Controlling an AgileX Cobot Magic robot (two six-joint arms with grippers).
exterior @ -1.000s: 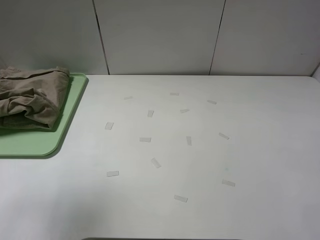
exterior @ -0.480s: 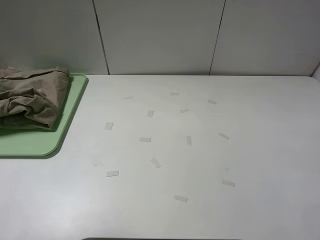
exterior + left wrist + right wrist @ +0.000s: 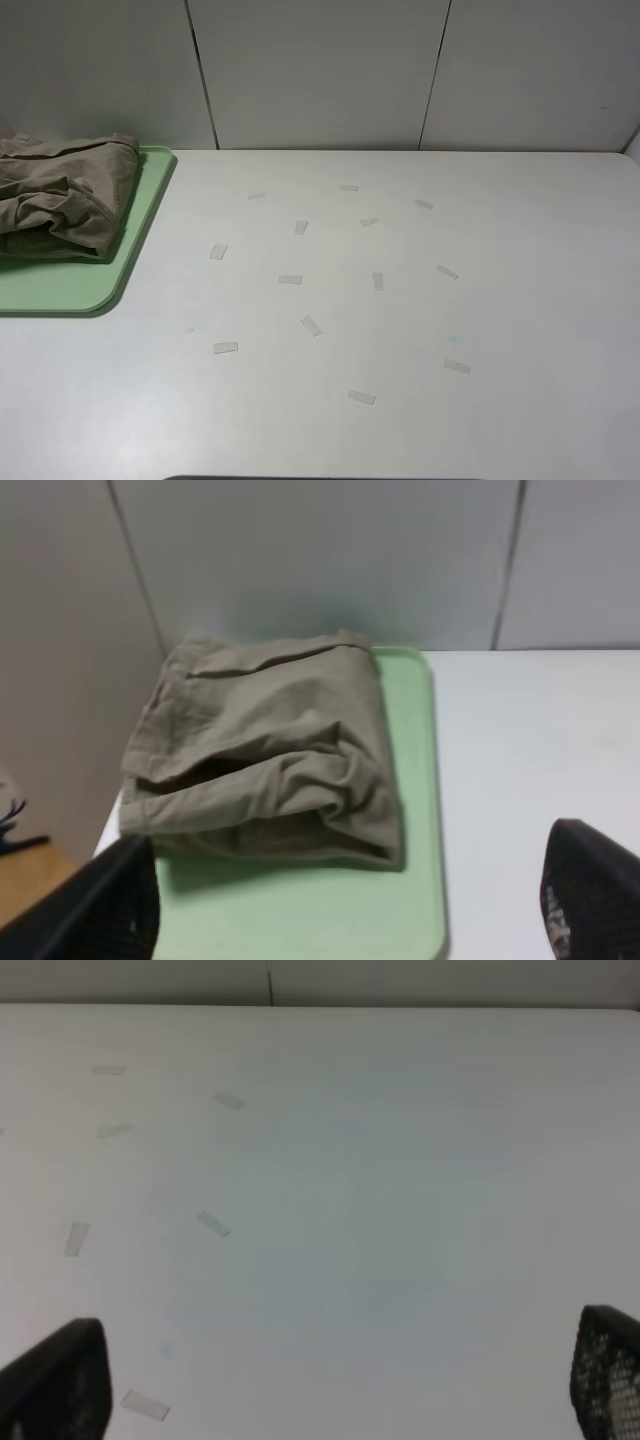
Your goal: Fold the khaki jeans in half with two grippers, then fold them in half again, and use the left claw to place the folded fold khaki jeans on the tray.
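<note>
The khaki jeans (image 3: 60, 195) lie folded in a rumpled bundle on the pale-green tray (image 3: 70, 285) at the far left of the table. The left wrist view shows the same bundle (image 3: 265, 750) on the tray (image 3: 410, 900). My left gripper (image 3: 350, 905) is open and empty, pulled back from the tray, its two black fingertips (image 3: 100, 910) wide apart. My right gripper (image 3: 330, 1385) is open and empty above bare white table. Neither arm shows in the high view.
Several small pieces of clear tape (image 3: 311, 325) are stuck on the white table (image 3: 500, 300). A grey panelled wall (image 3: 320, 70) runs along the back edge. The tray's near part (image 3: 45, 290) is bare.
</note>
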